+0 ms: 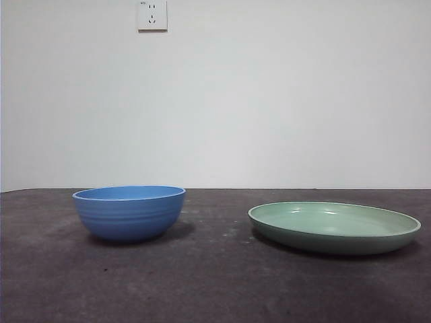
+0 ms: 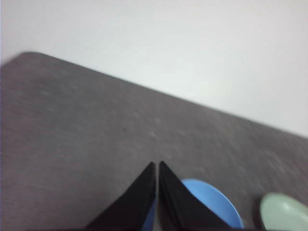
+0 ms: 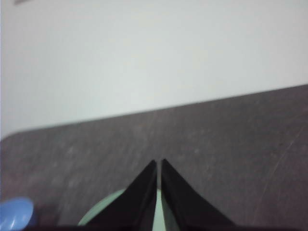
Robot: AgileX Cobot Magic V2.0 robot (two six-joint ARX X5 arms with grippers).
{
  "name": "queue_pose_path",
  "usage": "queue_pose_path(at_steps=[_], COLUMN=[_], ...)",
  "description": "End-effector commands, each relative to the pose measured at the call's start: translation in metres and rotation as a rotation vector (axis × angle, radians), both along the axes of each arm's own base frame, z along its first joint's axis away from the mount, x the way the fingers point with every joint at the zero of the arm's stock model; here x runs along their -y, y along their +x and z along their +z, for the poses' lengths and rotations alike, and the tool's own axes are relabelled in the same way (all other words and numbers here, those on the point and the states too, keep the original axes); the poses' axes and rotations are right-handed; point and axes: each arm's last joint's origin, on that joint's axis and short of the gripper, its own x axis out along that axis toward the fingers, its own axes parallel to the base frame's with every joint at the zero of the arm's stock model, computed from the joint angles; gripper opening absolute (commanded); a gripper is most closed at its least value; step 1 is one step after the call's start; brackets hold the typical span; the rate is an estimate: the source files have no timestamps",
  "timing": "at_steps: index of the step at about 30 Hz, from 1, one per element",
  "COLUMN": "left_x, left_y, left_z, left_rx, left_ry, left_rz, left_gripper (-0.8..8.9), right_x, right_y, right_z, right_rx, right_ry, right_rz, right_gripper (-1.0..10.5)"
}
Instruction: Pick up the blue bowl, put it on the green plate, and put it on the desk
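The blue bowl [image 1: 128, 212] stands upright on the desk [image 1: 215, 282] at the left in the front view. The green plate [image 1: 335, 226] lies on the desk at the right, apart from the bowl and with nothing on it. Neither arm shows in the front view. My left gripper [image 2: 158, 164] is shut and held above the desk, with the blue bowl [image 2: 211, 204] partly hidden behind its jaws and the green plate [image 2: 284, 214] beside it. My right gripper [image 3: 159, 162] is shut, raised over the green plate [image 3: 103, 211]; a sliver of the blue bowl [image 3: 15, 212] shows at the edge.
A white wall rises behind the desk, with a white socket [image 1: 152, 15] high up. The desk's far edge [image 1: 215, 189] runs level behind both dishes.
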Motion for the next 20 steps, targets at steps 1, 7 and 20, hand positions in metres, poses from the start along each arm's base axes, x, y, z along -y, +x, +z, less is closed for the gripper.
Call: queue_pose_path(at_steps=[1,7,20], left_x=[0.002,0.007,0.037], left_y=[0.008,0.023,0.038], left_z=[0.015,0.035,0.060], left_rx=[-0.029,-0.131,-0.327], left_ry=[0.062,0.054,0.156], left_rz=[-0.094,-0.296,-0.666], left_gripper=[0.10,0.11,0.10], right_x=[-0.001,-0.004,-0.024], right_y=[0.004,0.019,0.041], right_z=[0.018,0.041,0.056], right_rx=[-0.045,-0.207,-0.485], right_ry=[-0.078,-0.129,-0.186], right_rz=[0.062,0.222,0.560], right_gripper=[0.1,0.1,0.1])
